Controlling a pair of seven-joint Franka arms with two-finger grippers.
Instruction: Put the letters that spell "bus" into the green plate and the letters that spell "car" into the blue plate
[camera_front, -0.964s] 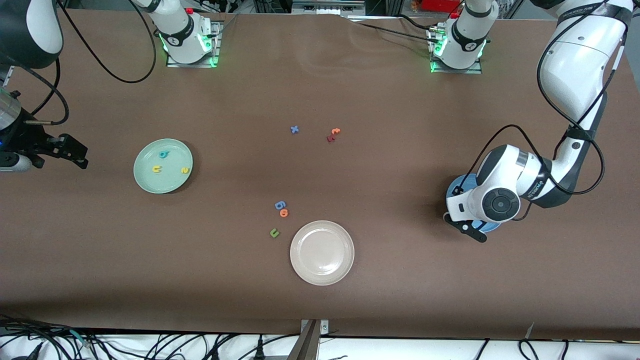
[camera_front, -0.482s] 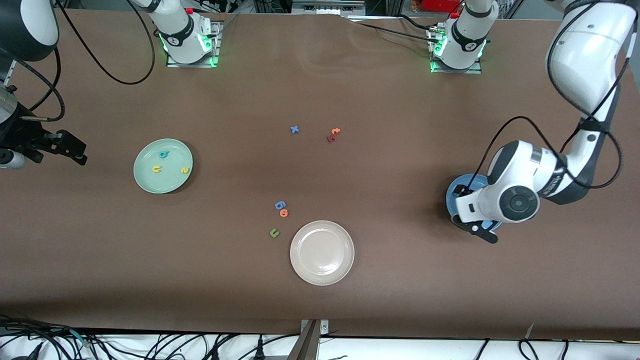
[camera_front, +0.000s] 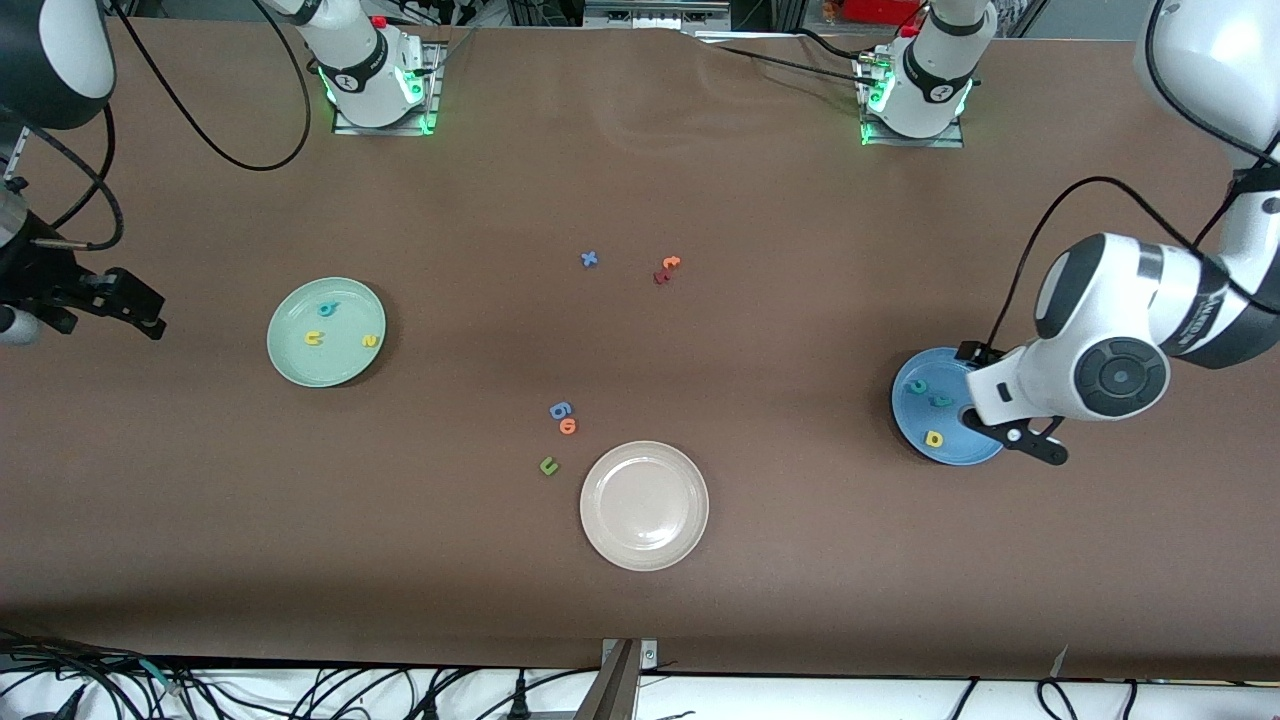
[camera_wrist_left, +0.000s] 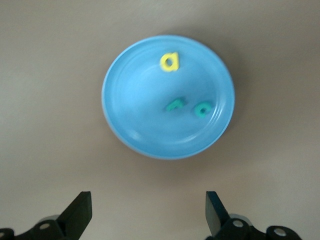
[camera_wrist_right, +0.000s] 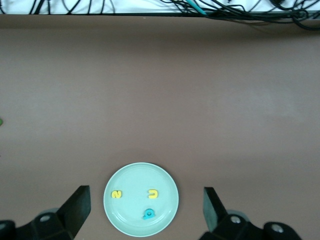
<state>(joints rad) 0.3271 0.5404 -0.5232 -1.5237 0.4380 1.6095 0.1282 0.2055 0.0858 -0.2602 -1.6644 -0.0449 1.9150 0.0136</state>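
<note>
The blue plate (camera_front: 965, 447) holds a teal "c" (camera_front: 918, 386), a thin teal "r" (camera_front: 940, 400) and a yellow "a" (camera_front: 934, 438). My left gripper (camera_front: 990, 405) hangs open and empty above the plate's edge toward the left arm's end. In the left wrist view, the left gripper (camera_wrist_left: 148, 215) is clear of the blue plate (camera_wrist_left: 117, 117). The green plate (camera_front: 345, 365) carries a teal "b" (camera_front: 328, 309), a yellow "u" (camera_front: 314, 338) and a yellow "z" (camera_front: 370, 340). My right gripper (camera_front: 120, 300) waits open, high beside the green plate (camera_wrist_right: 135, 175), at the right arm's end.
A cream-white plate (camera_front: 644, 550) lies near the front camera, mid-table. Beside it lie a blue "g" (camera_front: 560, 410), an orange letter (camera_front: 568, 426) and a green "u" (camera_front: 548, 465). Farther off are a blue "x" (camera_front: 589, 259), an orange "t" (camera_front: 670, 262) and a dark red letter (camera_front: 660, 277).
My left hand has drawn back off the blue plate toward the left arm's end, uncovering the three letters in it. The right arm has hardly moved.
</note>
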